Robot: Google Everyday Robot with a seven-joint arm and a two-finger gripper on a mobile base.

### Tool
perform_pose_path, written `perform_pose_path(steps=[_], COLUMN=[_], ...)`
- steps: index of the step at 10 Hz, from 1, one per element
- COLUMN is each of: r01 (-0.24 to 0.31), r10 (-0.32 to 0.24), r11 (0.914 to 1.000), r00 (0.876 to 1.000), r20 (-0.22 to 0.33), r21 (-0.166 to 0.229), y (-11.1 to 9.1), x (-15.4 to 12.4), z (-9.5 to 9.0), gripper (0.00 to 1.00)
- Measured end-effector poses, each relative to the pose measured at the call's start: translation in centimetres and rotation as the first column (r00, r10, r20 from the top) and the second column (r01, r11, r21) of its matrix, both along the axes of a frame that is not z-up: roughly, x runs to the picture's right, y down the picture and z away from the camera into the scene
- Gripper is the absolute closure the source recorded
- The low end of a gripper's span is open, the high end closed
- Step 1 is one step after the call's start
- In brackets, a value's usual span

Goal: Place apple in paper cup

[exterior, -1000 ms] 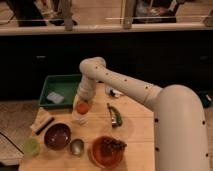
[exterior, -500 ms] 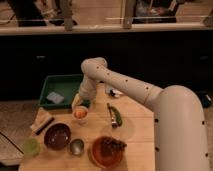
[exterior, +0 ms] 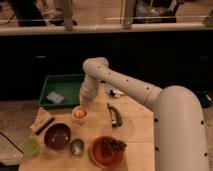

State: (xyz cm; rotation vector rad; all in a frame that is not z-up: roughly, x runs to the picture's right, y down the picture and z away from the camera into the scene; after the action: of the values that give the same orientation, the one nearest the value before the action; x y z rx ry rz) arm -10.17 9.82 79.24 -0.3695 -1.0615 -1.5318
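Note:
A small paper cup [exterior: 80,115] stands on the wooden table [exterior: 135,137], left of centre. An orange-red apple [exterior: 80,113] sits inside the cup and shows at its mouth. My gripper [exterior: 83,103] hangs just above the cup, at the end of the white arm that reaches in from the right. It is close over the apple, and I cannot make out whether it touches it.
A green tray [exterior: 67,84] holding a pale sponge [exterior: 55,97] sits behind the cup. A dark bowl [exterior: 57,136], a small metal cup [exterior: 76,146], a green cup [exterior: 31,146] and an orange bowl of food [exterior: 106,151] stand in front. A green pepper [exterior: 114,116] lies to the right.
The apple went down into the paper cup. My gripper stays just above the cup's mouth.

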Motion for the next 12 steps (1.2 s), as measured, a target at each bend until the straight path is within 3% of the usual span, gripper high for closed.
perform_pose_path(steps=[2, 12], r01=[-0.007, -0.005], r10=[0.007, 0.005], r11=[1.0000, 1.0000], r00=[1.000, 1.000], r20=[0.002, 0.002], r21=[-0.001, -0.002], y=[-0.35, -0.32], x=[0.06, 0.07], z=[0.26, 0.24], gripper=[0.58, 0.58])
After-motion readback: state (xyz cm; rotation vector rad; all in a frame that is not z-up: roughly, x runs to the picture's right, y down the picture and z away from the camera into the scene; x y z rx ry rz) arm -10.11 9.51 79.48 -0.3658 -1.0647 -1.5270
